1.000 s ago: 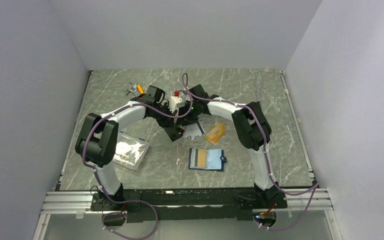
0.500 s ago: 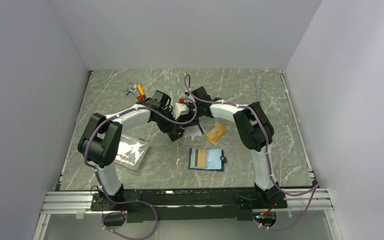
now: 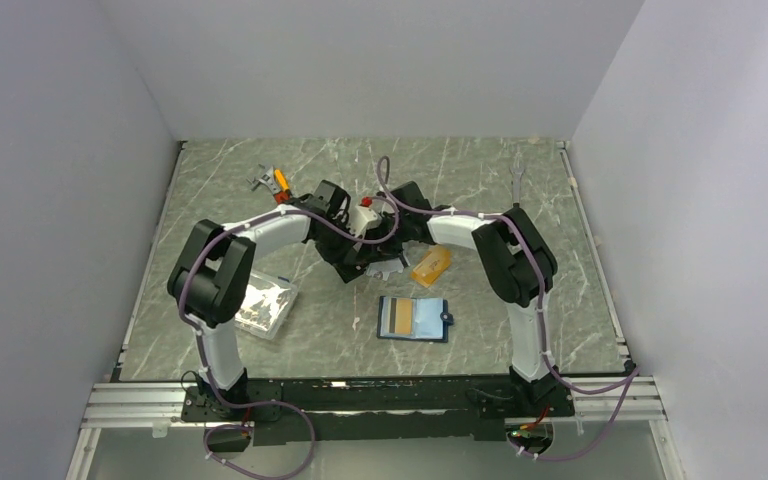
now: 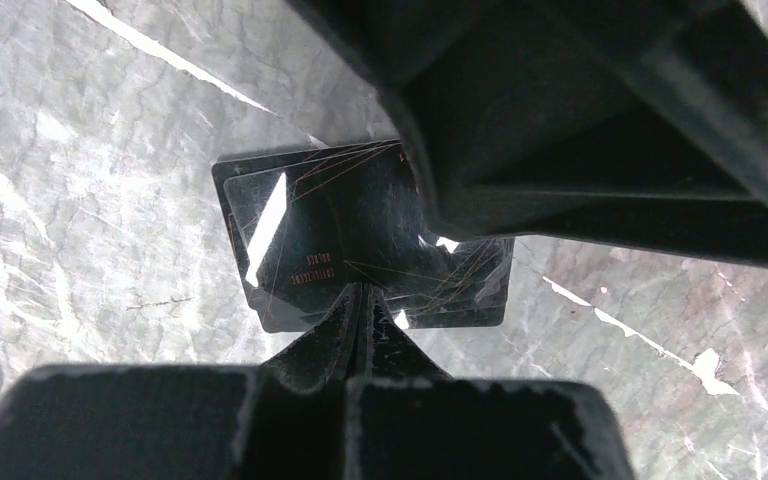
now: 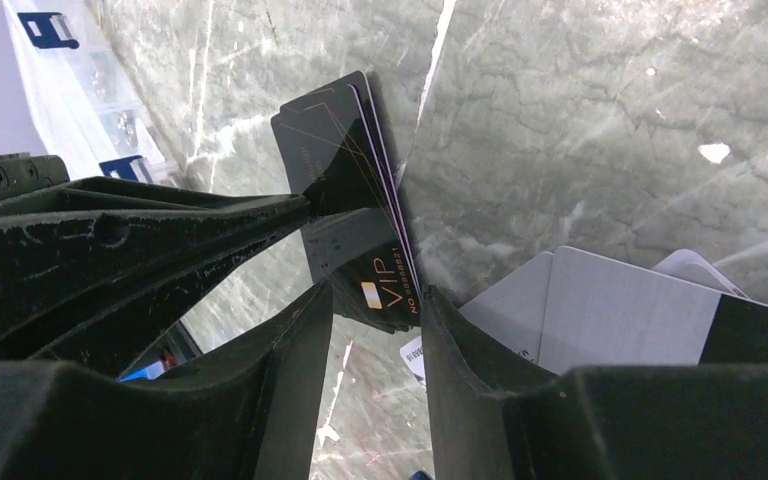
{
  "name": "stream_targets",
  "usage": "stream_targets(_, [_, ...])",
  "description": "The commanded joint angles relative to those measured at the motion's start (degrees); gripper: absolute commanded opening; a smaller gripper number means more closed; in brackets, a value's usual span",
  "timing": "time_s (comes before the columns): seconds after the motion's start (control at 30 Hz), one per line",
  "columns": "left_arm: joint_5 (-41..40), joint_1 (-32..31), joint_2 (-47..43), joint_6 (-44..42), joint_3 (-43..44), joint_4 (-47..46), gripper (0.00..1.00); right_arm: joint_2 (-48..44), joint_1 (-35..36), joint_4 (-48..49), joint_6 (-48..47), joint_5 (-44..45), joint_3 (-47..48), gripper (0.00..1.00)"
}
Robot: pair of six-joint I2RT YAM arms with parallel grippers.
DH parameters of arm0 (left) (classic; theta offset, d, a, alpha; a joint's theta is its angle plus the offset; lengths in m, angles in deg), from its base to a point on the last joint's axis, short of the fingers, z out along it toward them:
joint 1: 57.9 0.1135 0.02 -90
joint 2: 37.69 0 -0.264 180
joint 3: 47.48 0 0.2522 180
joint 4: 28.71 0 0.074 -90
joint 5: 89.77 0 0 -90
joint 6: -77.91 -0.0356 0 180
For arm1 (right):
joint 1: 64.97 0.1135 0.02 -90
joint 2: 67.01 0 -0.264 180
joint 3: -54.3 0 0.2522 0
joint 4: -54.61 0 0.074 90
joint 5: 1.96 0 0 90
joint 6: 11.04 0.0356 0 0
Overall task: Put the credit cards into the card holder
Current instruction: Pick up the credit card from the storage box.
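Top external first: the card holder (image 3: 413, 319) lies open on the near tabletop. Beyond it, looks like a two-claw pickup! Left claw (image 4: 360, 300) rests its shut tips on the black card (image 4: 340, 230); right claw (image 5: 375, 300) straddles it, jaws spread. Next, I'd say: right closes squarely, left backs off, then back to a pocket.
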Motion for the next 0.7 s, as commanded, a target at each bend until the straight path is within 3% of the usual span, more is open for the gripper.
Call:
stream_targets(0.0, [0.7, -0.4, 3.0, 1.6, 2.6, 4.1, 0.00, -1.5, -0.8, 0.0, 0.0, 0.5, -2.1, 0.41])
stream_targets(0.67, [11.3, 1.1, 7.1, 1.1, 5.5, 9.6, 0.00, -1.9, -3.9, 13.5, 9.4, -7.4, -7.8, 0.34])
